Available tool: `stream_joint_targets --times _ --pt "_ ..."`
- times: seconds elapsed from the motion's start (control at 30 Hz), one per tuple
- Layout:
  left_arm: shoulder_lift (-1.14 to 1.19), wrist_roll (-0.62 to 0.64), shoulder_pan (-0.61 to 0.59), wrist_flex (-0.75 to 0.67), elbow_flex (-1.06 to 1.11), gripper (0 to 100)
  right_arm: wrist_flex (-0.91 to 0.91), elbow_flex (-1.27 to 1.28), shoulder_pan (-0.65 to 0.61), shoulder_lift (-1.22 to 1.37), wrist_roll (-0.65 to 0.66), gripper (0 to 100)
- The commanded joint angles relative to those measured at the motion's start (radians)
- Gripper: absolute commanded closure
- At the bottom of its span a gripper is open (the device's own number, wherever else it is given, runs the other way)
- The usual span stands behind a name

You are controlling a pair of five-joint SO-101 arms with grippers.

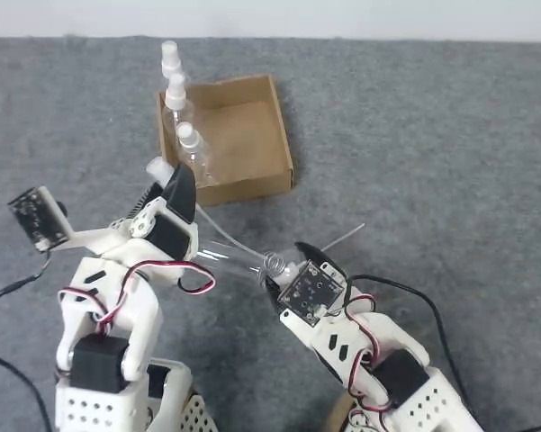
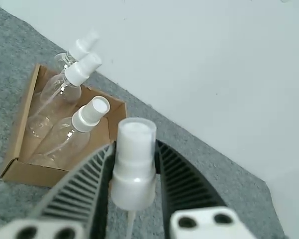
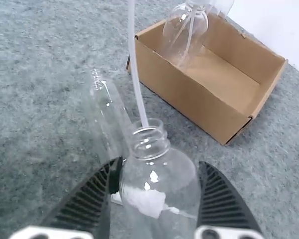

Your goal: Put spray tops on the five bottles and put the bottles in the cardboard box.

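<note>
Grey counter (image 1: 432, 135), cardboard box (image 1: 252, 135) toward its far side. In box along one wall: three capped bottles (image 1: 191, 148). Judged three of five done. Fourth bottle (image 3: 159, 189), neck open, clenched upright in right jaws, short of box. Fifth bottle (image 3: 105, 107) lying bare on counter just beside it. Spray top (image 2: 134, 159) gripped in left jaws, tube (image 3: 136, 74) dipping into fourth bottle's neck, cap not yet seated. Left to do: seat cap, box bottle, then cap and box the fifth.
</note>
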Motion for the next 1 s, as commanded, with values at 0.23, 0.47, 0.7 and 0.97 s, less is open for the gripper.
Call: stream_joint_targets --times 0.23,0.47,0.7,0.97 --pt "-0.012 -0.009 0.028 -0.054 0.022 99 -0.018 -0.018 -0.010 -0.022 0.005 87.6" --pt "-0.012 -0.009 0.101 0.000 0.022 99 -0.016 -0.018 -0.007 -0.022 0.005 87.6" --pt "-0.012 -0.009 0.101 0.000 0.035 99 -0.016 -0.018 -0.005 -0.022 0.005 87.6" --pt "-0.012 -0.009 0.103 0.002 0.054 99 -0.016 -0.017 -0.004 -0.022 0.005 87.6"
